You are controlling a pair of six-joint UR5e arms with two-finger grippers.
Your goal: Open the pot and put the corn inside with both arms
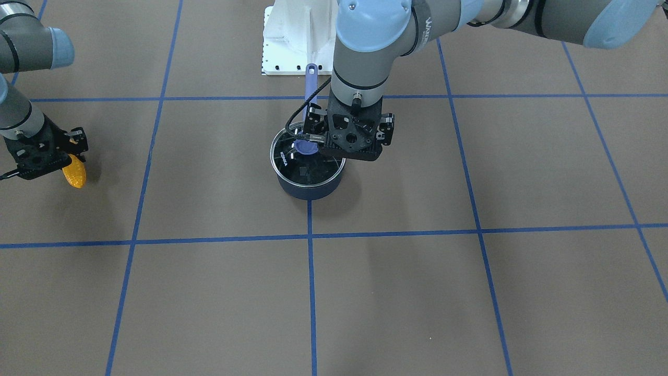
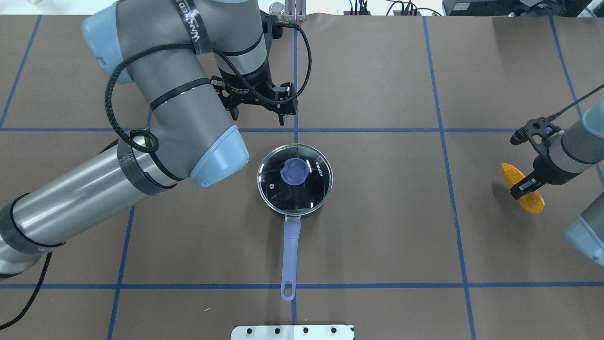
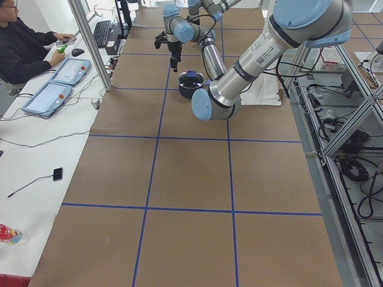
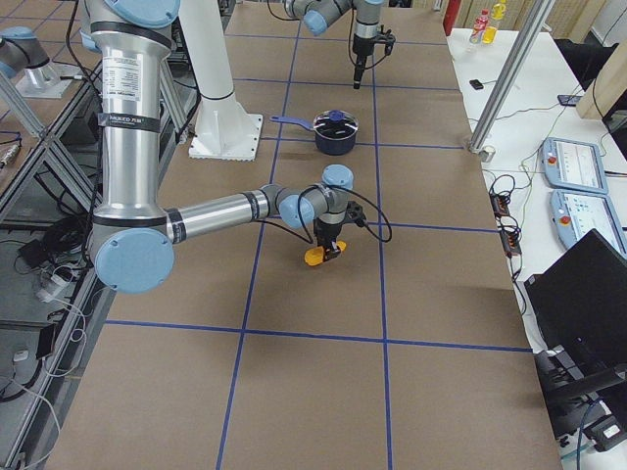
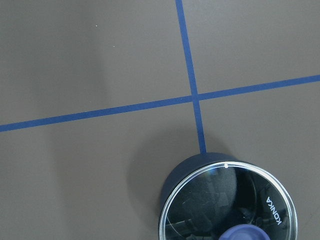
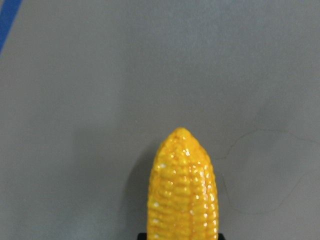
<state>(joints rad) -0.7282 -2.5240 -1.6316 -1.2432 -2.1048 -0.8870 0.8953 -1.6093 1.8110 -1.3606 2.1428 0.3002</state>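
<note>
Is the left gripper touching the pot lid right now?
Apart. The overhead view shows a strip of bare table between the left gripper and the lid rim, and the knob sits fully uncovered, with the jaws open.

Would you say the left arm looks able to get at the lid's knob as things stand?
Probably yes. The left gripper hangs open just beyond the pot, and the knob on the lid stands bare with nothing over it. The right gripper is far off at the corn.

Robotics lab is indicated by tape-gridded table [image 3: 191,173], aluminium framing [image 3: 90,42], teach pendants [image 3: 46,98], and seated operator [image 3: 24,54].
</note>
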